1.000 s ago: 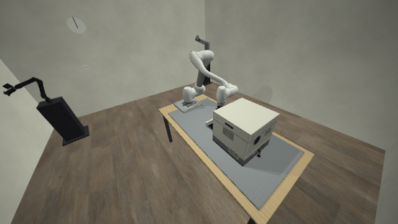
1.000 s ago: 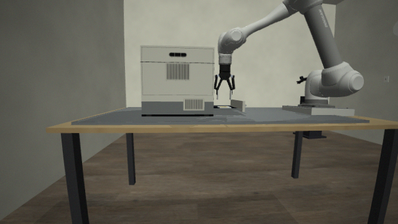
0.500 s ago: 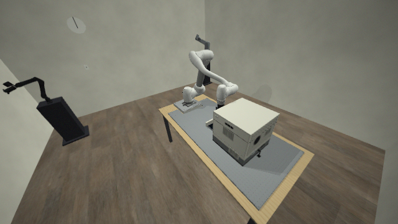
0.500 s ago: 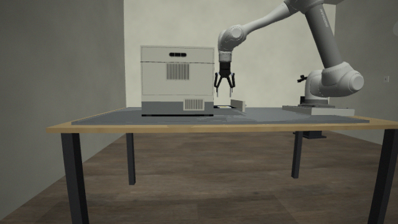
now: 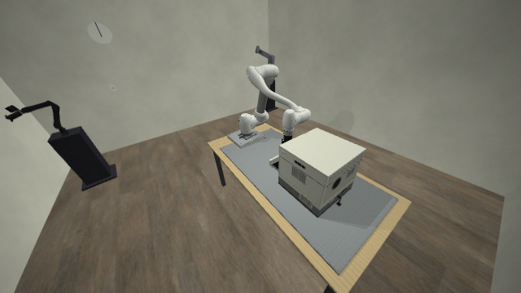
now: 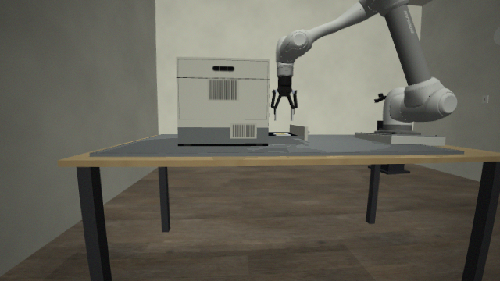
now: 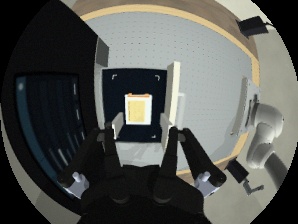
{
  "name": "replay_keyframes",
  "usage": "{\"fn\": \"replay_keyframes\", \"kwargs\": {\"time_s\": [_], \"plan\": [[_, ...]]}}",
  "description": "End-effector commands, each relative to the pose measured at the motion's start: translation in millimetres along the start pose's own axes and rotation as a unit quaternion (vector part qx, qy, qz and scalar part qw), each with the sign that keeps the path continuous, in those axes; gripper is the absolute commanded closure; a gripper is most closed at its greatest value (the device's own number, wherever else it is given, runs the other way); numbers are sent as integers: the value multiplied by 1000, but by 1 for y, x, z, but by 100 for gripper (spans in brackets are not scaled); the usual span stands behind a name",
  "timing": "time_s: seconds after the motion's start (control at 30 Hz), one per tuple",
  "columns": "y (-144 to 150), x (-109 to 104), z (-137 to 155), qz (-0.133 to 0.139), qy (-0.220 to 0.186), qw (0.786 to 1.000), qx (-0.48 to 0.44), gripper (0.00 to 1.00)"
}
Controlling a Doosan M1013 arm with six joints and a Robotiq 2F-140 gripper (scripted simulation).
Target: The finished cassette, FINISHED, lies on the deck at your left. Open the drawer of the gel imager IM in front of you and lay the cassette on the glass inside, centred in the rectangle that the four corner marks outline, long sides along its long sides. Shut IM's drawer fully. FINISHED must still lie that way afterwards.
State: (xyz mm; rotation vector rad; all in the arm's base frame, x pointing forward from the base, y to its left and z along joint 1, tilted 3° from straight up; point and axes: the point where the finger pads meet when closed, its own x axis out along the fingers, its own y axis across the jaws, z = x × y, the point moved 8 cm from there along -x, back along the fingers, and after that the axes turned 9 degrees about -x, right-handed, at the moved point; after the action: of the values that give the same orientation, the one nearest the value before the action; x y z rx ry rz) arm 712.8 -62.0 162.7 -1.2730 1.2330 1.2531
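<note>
You see a cream-topped gel imager [image 5: 323, 150] [image 6: 223, 109] with black barcode-like stripes, and a yellow-centred, white-bordered cassette [image 7: 138, 110] with orange edging.

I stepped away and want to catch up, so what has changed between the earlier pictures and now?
The gripper has risen slightly and shifted a little away from the imager, toward the arm's base. Nothing was visibly taken hold of or let go; its fingers stayed apart. The imager stayed put, its drawer still open.
</note>
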Motion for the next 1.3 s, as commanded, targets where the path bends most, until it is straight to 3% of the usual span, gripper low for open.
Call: {"fn": "replay_keyframes", "kwargs": {"time_s": [0.0, 1.27], "plan": [[3, -2, 0, 0, 0, 1000, 0, 38], [40, -24, 6, 0, 0, 1000, 0, 38]]}}
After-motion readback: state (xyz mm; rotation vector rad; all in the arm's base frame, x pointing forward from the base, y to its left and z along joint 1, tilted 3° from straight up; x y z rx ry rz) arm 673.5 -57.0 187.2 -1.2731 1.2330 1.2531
